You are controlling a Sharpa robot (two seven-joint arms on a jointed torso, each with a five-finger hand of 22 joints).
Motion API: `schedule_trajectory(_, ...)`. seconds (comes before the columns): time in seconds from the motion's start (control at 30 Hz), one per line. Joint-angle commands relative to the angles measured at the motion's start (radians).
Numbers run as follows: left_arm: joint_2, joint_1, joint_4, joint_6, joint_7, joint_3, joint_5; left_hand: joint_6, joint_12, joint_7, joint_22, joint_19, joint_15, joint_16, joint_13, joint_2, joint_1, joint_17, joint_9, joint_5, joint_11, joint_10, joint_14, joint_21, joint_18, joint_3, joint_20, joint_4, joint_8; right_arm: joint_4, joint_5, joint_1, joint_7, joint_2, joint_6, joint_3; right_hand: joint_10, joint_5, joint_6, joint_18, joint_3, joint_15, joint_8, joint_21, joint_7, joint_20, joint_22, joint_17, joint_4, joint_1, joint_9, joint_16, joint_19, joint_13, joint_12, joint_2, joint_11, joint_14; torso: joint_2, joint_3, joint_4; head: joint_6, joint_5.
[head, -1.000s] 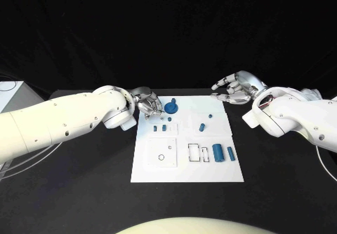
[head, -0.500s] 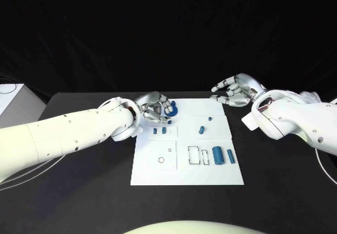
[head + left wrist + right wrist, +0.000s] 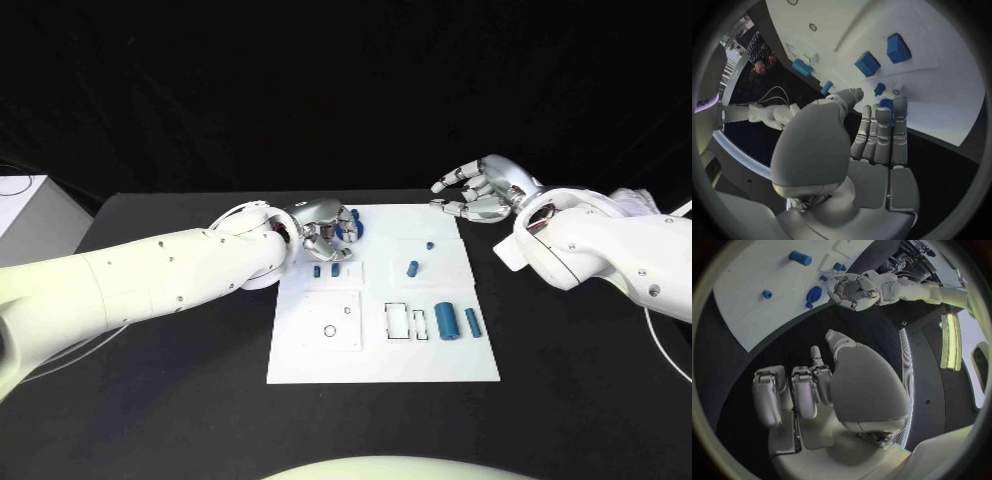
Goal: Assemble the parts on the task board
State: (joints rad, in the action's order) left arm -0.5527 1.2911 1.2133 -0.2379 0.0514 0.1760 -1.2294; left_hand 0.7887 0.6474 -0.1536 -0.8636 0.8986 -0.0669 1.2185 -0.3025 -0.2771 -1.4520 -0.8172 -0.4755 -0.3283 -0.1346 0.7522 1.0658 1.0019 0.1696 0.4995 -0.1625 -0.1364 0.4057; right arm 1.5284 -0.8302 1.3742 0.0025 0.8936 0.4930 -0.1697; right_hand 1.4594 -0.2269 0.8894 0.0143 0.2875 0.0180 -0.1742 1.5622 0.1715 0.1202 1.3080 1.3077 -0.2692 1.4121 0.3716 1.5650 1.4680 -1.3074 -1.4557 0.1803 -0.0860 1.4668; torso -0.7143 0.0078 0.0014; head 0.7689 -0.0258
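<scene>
Since a second ago, our left hand (image 3: 326,229) has pushed further over the far left corner of the white rectangular task board (image 3: 384,350), and its fingers now cover most of the round blue disc part (image 3: 352,222) there. From the head camera we cannot tell whether those curled fingers grip the disc or only rest against it. Our right hand (image 3: 483,189) hovers off the board's far right corner, fingers spread and holding nothing. Two small blue blocks (image 3: 326,270) lie just beside the left hand, a short blue peg (image 3: 413,267) mid-board, and two blue cylinders (image 3: 456,320) nearer us.

From the left wrist, our fingertips (image 3: 883,114) lie side by side over the disc's blue edge (image 3: 886,103); contact is unclear.

From the right wrist, our fingers (image 3: 792,390) hang apart above the black table (image 3: 773,352), empty.
</scene>
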Motion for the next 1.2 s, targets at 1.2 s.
schedule_trajectory(1.2,0.062,0.008,-0.058,0.148,-0.122,-0.002,-0.113,0.053,0.022,0.003,-0.096,0.078,0.007,0.081,0.022,0.042,-0.006,-0.045,0.036,0.012,0.008,0.028,0.059,0.083,-0.007,0.023,0.003,0.026,-0.037,0.004,-0.013,-0.001,0.011,0.0,-0.002,0.0,-0.006,-0.01,-0.009,-0.011,0.009,-0.007,-0.005,-0.003,0.001,-0.007,0.255,0.244,-0.001,-0.006,0.001,-0.004,0.097,-0.156,0.005,0.004,-0.001,0.099,0.0,-0.0006,0.0008,0.011,0.01)
